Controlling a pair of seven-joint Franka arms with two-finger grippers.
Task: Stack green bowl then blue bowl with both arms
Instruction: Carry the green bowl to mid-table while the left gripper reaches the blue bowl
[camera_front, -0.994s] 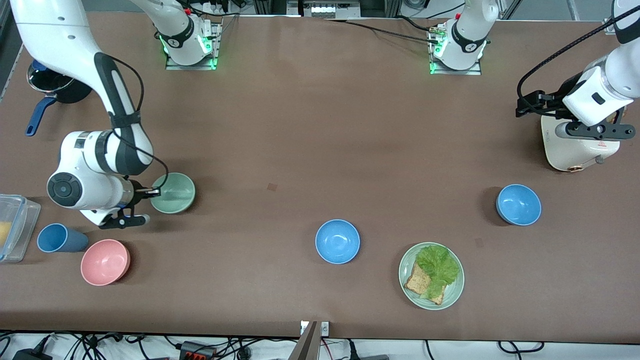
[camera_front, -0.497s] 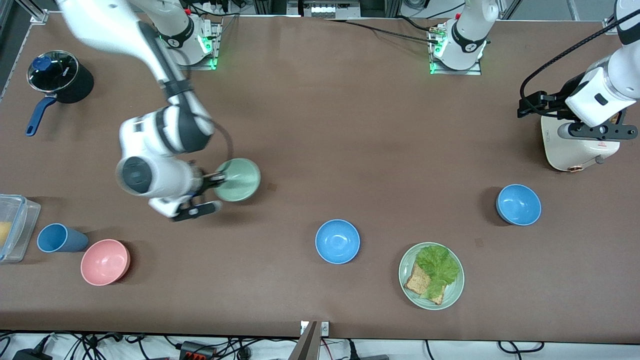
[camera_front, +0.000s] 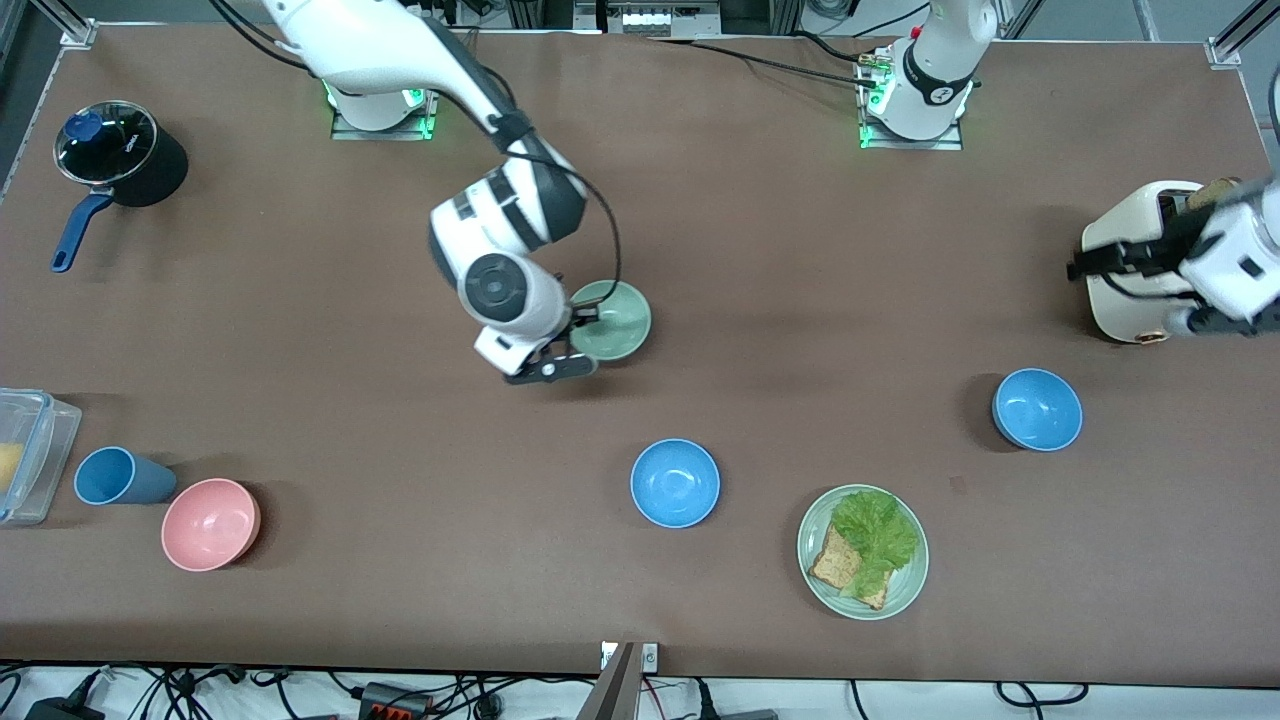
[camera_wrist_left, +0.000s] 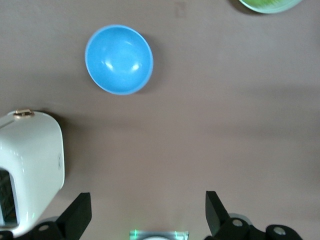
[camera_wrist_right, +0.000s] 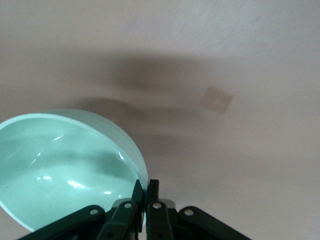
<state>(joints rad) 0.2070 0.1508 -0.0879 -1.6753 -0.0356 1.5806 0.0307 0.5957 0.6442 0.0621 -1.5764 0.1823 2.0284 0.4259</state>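
Over the middle of the bench (camera_front: 760, 300) we have the right end effector (camera_front: 578, 322) clamped on the green bowl's (camera_front: 612, 319) rim and carrying it, while the left end effector (camera_wrist_left: 145, 215), spread open and empty, hangs beside the toaster (camera_front: 1125, 285), so neither blue bowl (camera_front: 675, 483) is stacked yet.

Brown matte table (camera_front: 760, 300), metal frame rails along its top edge, cables (camera_front: 200, 690) below its near edge
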